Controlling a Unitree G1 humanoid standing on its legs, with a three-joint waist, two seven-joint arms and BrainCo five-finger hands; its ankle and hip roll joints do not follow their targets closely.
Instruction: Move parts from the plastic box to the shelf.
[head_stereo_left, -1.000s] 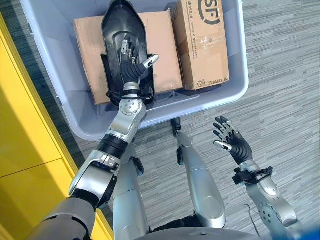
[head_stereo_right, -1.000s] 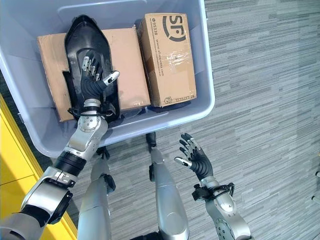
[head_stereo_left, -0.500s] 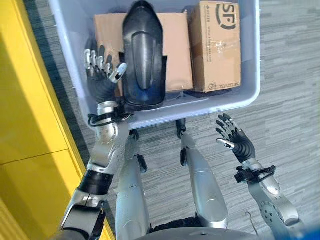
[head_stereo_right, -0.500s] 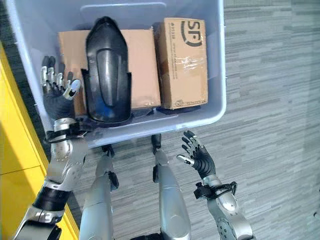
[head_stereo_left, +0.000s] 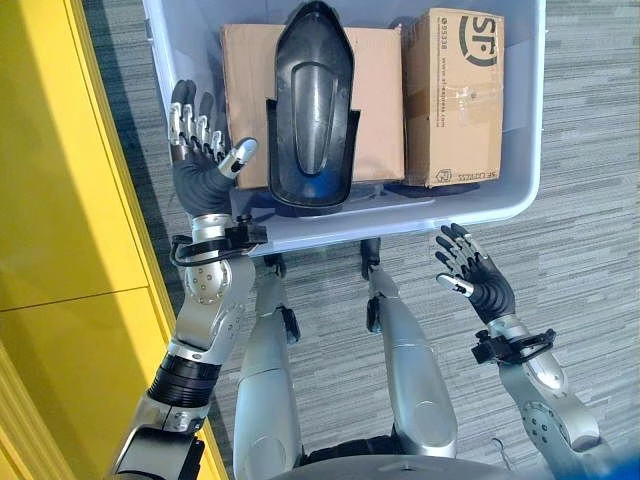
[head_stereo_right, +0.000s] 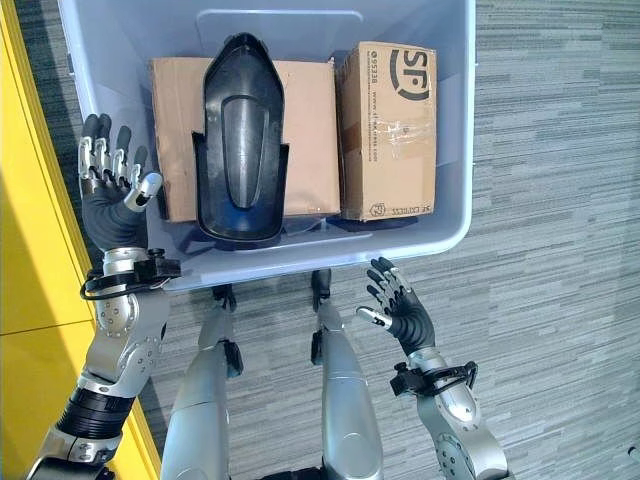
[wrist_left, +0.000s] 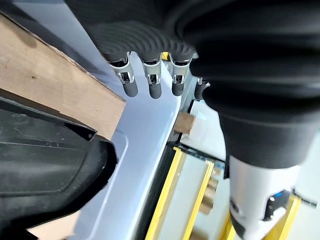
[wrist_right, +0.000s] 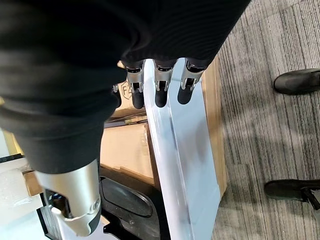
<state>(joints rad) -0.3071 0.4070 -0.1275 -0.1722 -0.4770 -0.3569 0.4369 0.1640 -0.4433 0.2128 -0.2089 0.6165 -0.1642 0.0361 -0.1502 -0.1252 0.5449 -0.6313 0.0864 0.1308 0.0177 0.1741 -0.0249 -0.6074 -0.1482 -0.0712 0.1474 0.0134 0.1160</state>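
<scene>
A pale blue plastic box (head_stereo_left: 520, 190) stands on the carpet ahead of me. Inside it a long black moulded part (head_stereo_left: 312, 110) lies on a flat cardboard box (head_stereo_left: 378, 100), with a taller printed carton (head_stereo_left: 455, 95) beside it on the right. My left hand (head_stereo_left: 200, 165) is open at the box's near left corner, fingers straight, holding nothing, a little left of the black part (wrist_left: 45, 165). My right hand (head_stereo_left: 478, 280) is open in front of the box's near right rim (wrist_right: 175, 135), apart from it and empty.
A yellow shelf frame (head_stereo_left: 70, 200) runs along my left side, close to the box's left wall. Grey striped carpet (head_stereo_left: 590, 200) lies to the right. My black shoes (wrist_right: 295, 80) stand on the carpet on the near side of the box.
My left hand came off the black part and moved out to the box's near left corner, open. The camera shifted, so the box sits further right and straighter. The right hand barely moved.
</scene>
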